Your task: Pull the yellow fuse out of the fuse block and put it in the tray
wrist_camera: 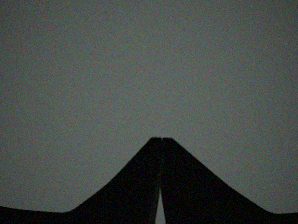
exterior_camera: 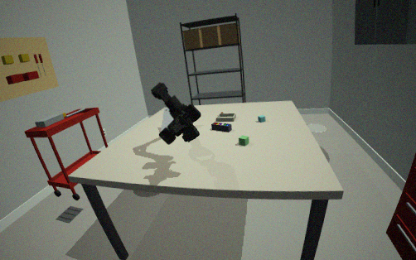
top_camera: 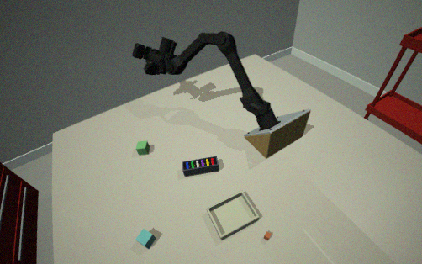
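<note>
Closed on nothing, my claw (wrist_camera: 160, 141) faces a bare grey wall (fingertips pressed together), raised well apart from the fuse block (top_camera: 201, 166), where the yellow fuse (top_camera: 207, 162) sits slotted, near the tray (top_camera: 234, 214) on the tabletop (top_camera: 346, 176).

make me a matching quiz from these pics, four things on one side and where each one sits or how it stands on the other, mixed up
Things:
1. hand
2. fuse block
3. tray
4. green cube

Place or state:
A. on the table, holding a row of coloured fuses
B. raised high above the table, fingers shut, holding nothing
C. alone on the table, beyond the fuse block in the top view
D. on the table with nothing in it, near a small orange cube

Pairs: 1-B, 2-A, 3-D, 4-C
</note>
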